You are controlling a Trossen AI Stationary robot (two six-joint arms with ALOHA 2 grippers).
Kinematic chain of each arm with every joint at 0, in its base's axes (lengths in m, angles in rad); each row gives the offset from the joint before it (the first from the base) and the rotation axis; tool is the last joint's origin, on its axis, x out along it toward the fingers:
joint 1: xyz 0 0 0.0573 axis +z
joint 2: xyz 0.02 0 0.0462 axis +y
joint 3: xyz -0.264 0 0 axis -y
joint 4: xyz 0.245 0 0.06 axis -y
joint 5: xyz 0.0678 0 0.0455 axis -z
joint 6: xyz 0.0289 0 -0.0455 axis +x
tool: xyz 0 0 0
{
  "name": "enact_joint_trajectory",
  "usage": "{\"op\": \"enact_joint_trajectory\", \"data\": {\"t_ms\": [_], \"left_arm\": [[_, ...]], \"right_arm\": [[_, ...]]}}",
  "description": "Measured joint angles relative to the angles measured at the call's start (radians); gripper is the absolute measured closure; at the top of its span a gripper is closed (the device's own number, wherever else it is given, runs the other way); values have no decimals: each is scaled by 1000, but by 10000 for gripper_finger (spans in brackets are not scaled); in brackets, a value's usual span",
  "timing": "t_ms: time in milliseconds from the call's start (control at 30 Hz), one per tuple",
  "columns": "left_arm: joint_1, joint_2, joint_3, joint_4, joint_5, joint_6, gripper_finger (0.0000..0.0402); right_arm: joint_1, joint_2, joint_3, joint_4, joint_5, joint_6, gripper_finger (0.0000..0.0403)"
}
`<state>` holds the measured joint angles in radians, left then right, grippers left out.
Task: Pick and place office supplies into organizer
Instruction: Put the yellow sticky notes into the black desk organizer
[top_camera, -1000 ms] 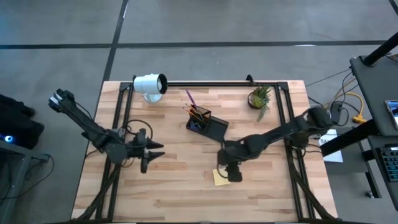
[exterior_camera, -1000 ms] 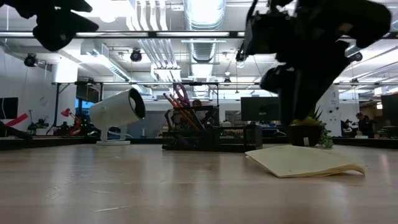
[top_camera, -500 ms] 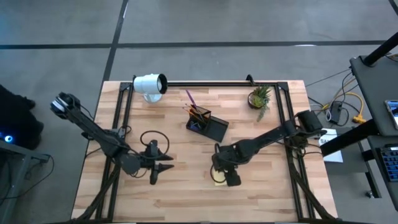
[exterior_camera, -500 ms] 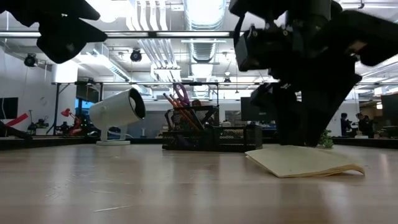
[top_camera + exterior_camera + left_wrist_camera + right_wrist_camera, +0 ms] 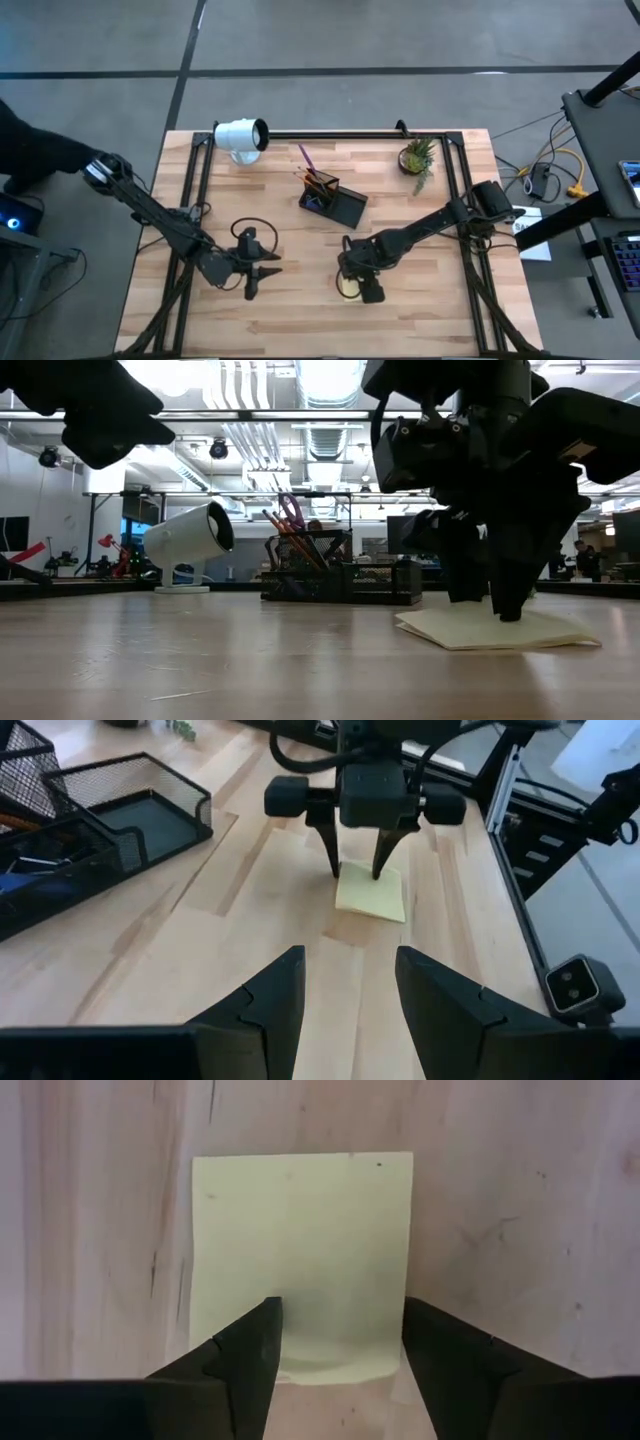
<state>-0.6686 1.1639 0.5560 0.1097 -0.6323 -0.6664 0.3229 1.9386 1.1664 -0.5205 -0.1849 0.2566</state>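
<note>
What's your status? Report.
Right gripper open, down over sticky pad. Left gripper open, empty, waiting. Pad flat on table, organizer path clear.

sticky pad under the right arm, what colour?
Pale yellow sticky pad, plain, no print; right wrist view shows it best.

The sticky-note pad (image 5: pixel 302 1260) lies flat on the table (image 5: pixel 300 310) under the right gripper's (image 5: pixel 356 876) spread fingers (image 5: pixel 243 1352) — fingertips down on it; beyond them stands the organizer (image 5: pixel 333 198).
</note>
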Motion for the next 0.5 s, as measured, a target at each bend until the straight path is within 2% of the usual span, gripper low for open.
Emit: {"op": "enact_joint_trajectory", "data": {"t_ms": [167,500], "left_arm": [[2,-22,0,-33,0,2,259],[8,-39,-1,-76,1,22,259]], "right_arm": [[0,-2,4,-1,4,13,240],[-1,2,19,9,10,24,374]]}}
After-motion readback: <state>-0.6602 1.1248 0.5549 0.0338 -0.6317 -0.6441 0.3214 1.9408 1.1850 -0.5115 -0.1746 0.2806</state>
